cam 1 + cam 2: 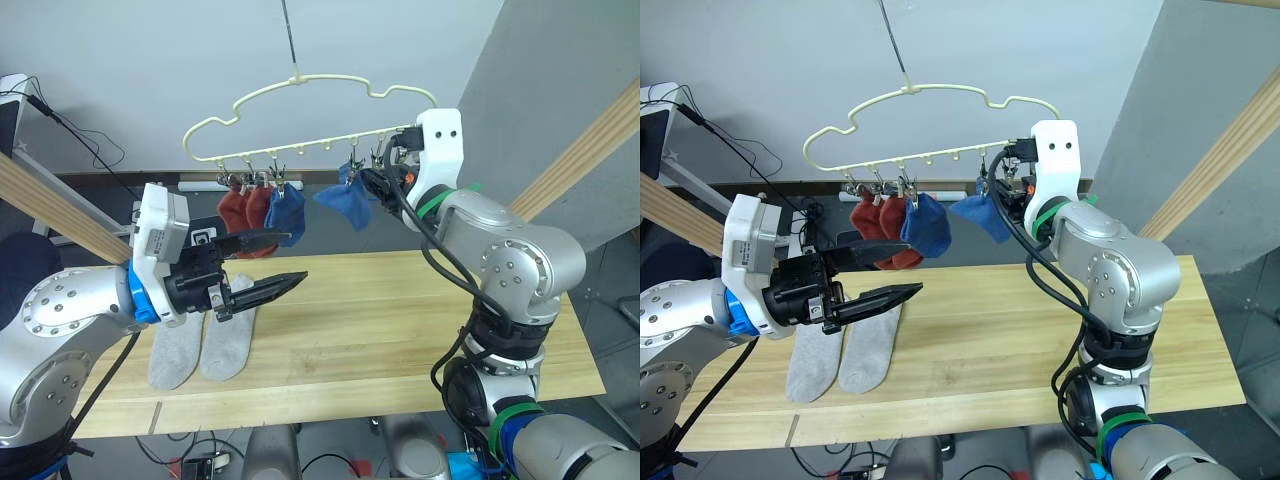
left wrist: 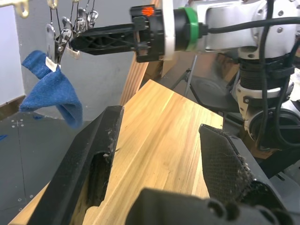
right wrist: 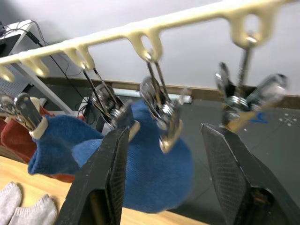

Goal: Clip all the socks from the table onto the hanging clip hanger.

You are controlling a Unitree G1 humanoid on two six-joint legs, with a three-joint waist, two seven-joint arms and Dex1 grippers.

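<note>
Hanging from the pale wire clip hanger [image 1: 300, 110] are two rust and two blue knit socks, held by sprung metal clips. Two grey socks [image 1: 200, 345] lie flat on the plank worktop [image 1: 400, 320]. Left claw [image 1: 268, 262] is spread, empty; right claw [image 3: 164, 140] is spread at the clips.

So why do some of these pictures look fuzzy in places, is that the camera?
Right wrist view: the silver clips and the blue sock look smeared, as if moving or too near, while the grey socks stay clearer. Left wrist view: the left gripper's own fingers are soft, the table sharper. Left eye view: even light, faint shadows on the table.
</note>
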